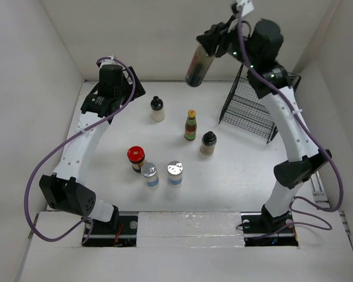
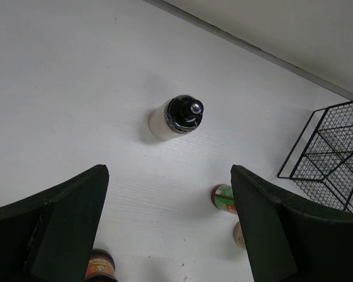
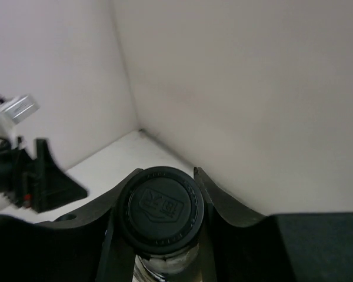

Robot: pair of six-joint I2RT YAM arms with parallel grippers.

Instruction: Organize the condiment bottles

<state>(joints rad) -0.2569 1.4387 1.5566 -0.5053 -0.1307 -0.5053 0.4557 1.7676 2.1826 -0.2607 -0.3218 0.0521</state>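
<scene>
Nearest the arm bases, at 6 o'clock on the white tabletop, stand a left silver-lidded shaker and a right silver-lidded shaker, with a red-lidded dark jar just beside the left one at 10 o'clock. Beyond are a tan black-capped bottle, a yellow-capped bottle with a red-green label and a pale black-capped bottle. The left pincer hangs wide open and empty above the pale one. At 2 o'clock lies a black wire basket. At 12 o'clock the right pincer clamps a dark sauce bottle, tilted, in the air.

No legible text: the black cap of the dark sauce bottle bears an embossed emblem, too blurred to read.
</scene>
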